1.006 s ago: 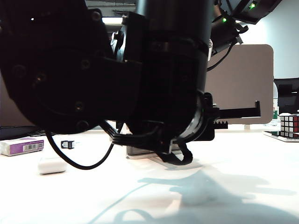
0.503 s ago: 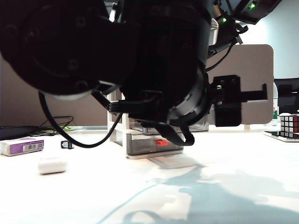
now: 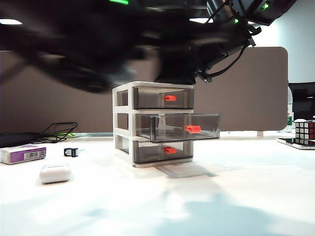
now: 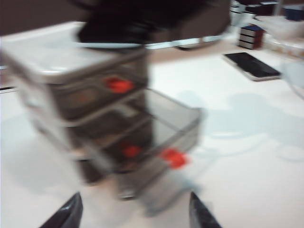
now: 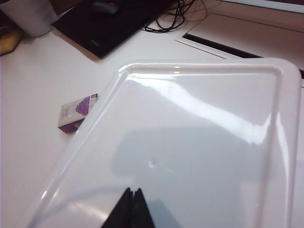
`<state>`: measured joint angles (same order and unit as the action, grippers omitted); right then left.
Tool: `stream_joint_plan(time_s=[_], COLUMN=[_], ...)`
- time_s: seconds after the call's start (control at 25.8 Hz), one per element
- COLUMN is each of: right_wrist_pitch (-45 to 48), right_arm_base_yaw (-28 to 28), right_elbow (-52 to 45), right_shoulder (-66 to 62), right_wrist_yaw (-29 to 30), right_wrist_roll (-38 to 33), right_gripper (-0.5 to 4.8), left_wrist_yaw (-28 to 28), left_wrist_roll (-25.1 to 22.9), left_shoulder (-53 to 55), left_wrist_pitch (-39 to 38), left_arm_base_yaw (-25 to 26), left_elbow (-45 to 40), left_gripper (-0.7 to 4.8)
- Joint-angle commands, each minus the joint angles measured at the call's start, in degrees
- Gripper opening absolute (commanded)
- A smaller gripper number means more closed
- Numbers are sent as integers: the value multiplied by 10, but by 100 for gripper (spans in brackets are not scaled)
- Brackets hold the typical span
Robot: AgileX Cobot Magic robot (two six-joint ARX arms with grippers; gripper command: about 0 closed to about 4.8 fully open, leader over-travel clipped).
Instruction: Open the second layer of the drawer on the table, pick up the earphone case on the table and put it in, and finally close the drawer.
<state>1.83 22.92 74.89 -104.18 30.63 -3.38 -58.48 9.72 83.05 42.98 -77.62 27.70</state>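
Note:
The white drawer unit point(image 3: 124, 123) stands mid-table with its second layer point(image 3: 184, 129) pulled out, the red-orange handle point(image 3: 192, 129) facing forward. Top and bottom drawers are shut. The earphone case point(image 3: 55, 173) lies on the table to the unit's left, apart from both grippers. In the blurred left wrist view my left gripper point(image 4: 133, 216) is open and empty, hanging in front of the open drawer point(image 4: 161, 128). My left arm point(image 3: 88, 44) is a dark smear high above the unit. My right gripper point(image 5: 131, 192) is shut over the unit's white top point(image 5: 190, 142).
A purple-and-white box point(image 3: 22, 154) and a small black clip point(image 3: 71, 152) lie at the far left behind the case. Cables point(image 3: 59, 132) run along the back divider. A Rubik's cube point(image 3: 305, 132) stands at the right edge, and a phone point(image 4: 251, 65) lies near it.
My left arm has swung up and away from in front of the drawer unit, uncovering it with the middle drawer pulled out. The right arm has not moved.

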Motion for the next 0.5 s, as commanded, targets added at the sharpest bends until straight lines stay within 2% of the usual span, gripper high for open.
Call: stream_joint_plan(time_s=[0.04,0.12,0.23,0.27,0.31,0.35,0.46,0.5], right_wrist_pitch=[-54,-57,-57,-58,-59,-59,-61,-61], right_arm_base_yaw=[2,2,2,2,2,2,2,2], right_elbow=[-8,-8,-8,-8,-8,-8,-8,-8], right_shoulder=[-10,-11,-11,-11,-11,-11,-11,-11], right_wrist_yaw=[6,6,6,6,6,6,6,6], right_wrist_roll=[-4,-4,-4,-5,-4,-4,-4,-5], right_gripper=[-5,-5,-5,-5,-5,-5,-5,-5], left_wrist_yaw=[73,134,229,269,351,441,583,618], left_wrist_roll=[-7,-7,-11,-17,-37,-74,-157,-174], left_shoulder=[-112,-172,-262,-291,-329,-363,-387,-388], left_wrist_pitch=[-73,-132,-261,-300,-352,-406,-455,-462], left_arm_base_yaw=[31,60,126,156,208,274,376,406], left_elbow=[-53,-68,-70,-70,-70,-71,-70,-71], left_gripper=[209,209,211,215,220,271,434,455])
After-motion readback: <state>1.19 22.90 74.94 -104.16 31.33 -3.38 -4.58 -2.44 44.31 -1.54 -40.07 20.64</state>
